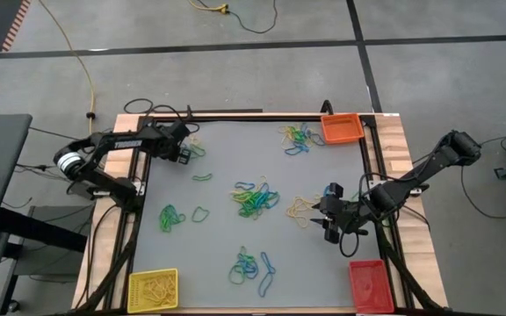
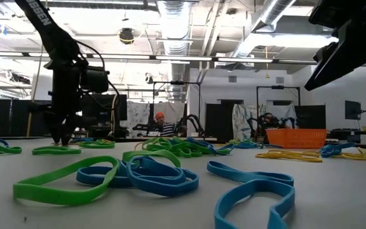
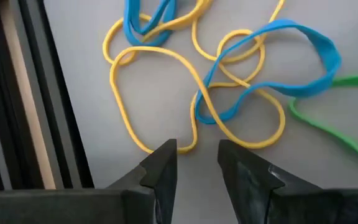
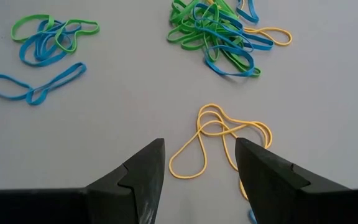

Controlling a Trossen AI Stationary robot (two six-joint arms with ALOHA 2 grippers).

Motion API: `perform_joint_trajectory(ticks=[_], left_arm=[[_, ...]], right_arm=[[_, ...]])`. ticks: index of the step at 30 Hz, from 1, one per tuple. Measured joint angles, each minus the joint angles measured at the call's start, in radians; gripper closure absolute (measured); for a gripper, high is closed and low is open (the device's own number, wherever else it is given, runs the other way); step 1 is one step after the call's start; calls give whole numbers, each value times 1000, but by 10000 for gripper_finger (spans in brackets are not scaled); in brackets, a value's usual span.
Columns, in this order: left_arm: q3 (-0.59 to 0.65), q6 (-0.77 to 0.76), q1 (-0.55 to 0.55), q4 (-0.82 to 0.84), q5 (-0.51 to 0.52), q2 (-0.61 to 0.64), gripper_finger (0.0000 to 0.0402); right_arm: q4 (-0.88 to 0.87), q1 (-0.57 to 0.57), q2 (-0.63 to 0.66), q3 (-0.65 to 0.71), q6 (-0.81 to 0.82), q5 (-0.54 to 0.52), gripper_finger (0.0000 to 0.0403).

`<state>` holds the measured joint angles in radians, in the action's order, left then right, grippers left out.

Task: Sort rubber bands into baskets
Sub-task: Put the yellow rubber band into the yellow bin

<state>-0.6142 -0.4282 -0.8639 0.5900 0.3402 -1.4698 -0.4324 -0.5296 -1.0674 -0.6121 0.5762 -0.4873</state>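
Yellow, green and blue rubber bands lie in loose clusters on the grey table, the largest in the middle (image 1: 255, 199). My left gripper (image 1: 183, 149) (image 3: 197, 163) is open at the far left. It points steeply down, low over a tangle of yellow and blue bands (image 3: 229, 81), and its fingertips stand either side of a yellow loop's end (image 3: 186, 147). My right gripper (image 1: 328, 218) (image 4: 201, 165) is open above a small bunch of yellow bands (image 4: 219, 140). The baskets stand at corners: orange (image 1: 342, 128) far right, yellow (image 1: 153, 290) near left, red (image 1: 370, 285) near right.
More band clusters lie near the orange basket (image 1: 299, 139), at the left (image 1: 170, 216) and toward the near edge (image 1: 251, 266). A black frame rail (image 3: 48, 93) runs right beside my left gripper. Cables trail over the table's far left corner (image 1: 161, 114).
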Motion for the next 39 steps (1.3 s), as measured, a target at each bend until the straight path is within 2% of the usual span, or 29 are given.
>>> perform_joint_trajectory(ticks=[6,10,22,39], left_arm=[[-24,21,0,81,-35,52,285],[-31,24,-16,56,-75,69,285],[-30,51,-22,56,-37,59,285],[-31,68,-22,59,-48,59,285]], right_arm=[[0,0,0,0,0,0,179],[0,0,0,0,0,0,179],[0,0,0,0,0,0,179],[0,0,0,0,0,0,179]])
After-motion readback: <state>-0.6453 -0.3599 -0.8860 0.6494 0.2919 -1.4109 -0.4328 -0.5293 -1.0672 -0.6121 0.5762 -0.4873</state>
